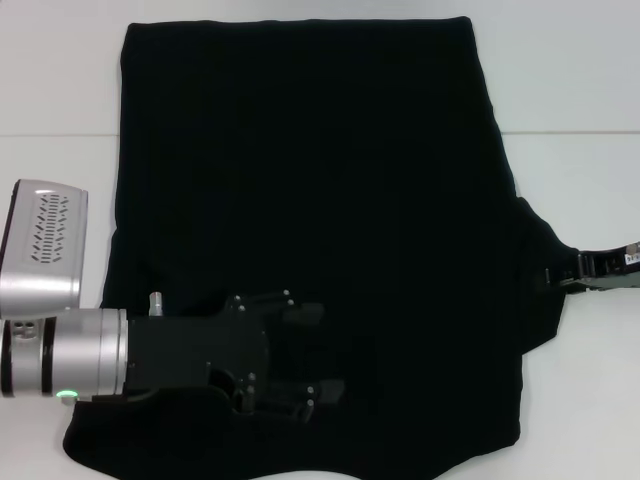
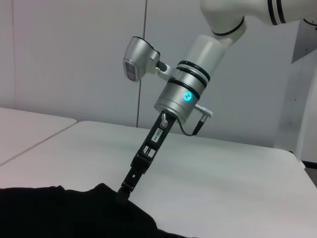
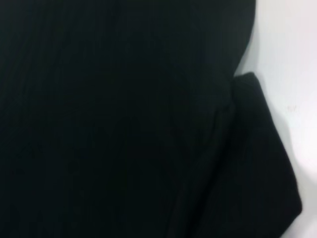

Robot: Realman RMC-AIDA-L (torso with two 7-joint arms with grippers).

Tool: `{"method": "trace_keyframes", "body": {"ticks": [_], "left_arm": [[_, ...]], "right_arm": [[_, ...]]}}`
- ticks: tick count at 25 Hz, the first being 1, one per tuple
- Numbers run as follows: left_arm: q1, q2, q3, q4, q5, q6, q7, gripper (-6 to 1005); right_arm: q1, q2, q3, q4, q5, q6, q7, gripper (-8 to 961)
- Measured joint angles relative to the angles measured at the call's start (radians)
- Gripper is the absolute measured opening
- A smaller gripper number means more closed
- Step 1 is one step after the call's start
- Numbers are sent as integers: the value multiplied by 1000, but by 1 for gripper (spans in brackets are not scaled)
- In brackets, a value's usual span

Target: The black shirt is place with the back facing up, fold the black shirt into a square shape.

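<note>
The black shirt (image 1: 320,180) lies spread flat on the white table (image 1: 580,80), plain side up, with no letters showing. My left gripper (image 1: 315,350) is over the shirt's near left part, fingers apart and empty. My right gripper (image 1: 572,272) is at the shirt's right side, closing on the tip of the right sleeve (image 1: 545,262), which is drawn out to a point. In the left wrist view the right gripper (image 2: 124,191) is closing at a raised peak of the shirt (image 2: 59,213). The right wrist view is filled by the shirt (image 3: 124,124) and its sleeve (image 3: 257,163).
Bare white table surrounds the shirt on the left, right and far sides. A seam between two table tops (image 1: 570,133) runs across behind the right sleeve. A white wall (image 2: 74,59) stands beyond the table.
</note>
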Motion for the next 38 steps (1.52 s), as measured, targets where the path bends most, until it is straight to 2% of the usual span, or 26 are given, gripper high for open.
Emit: {"method": "trace_keyframes", "body": {"ticks": [6,17,22,29,38], "left_arm": [[0,0,-3,0,0,-6,-1,906],[1,0,-6,0,0,-10,-4,907],[6,0,-6,0,-7,-9,-7,907],[12,-1,-19,-13,-11,-10,-7,906],[15,-2,-32,-24,-11,-7,-8,906]], "right_arm": [[6,9,-11,0,0,26,0,528],[4,9,-12,-1,0,36,-6,49],[-20,4,-4,-25,3,52,-10,2],[-77,-7,32,-102,10,47,-12,2],[-98,-12,39,-110,11,35,-26,3]]}}
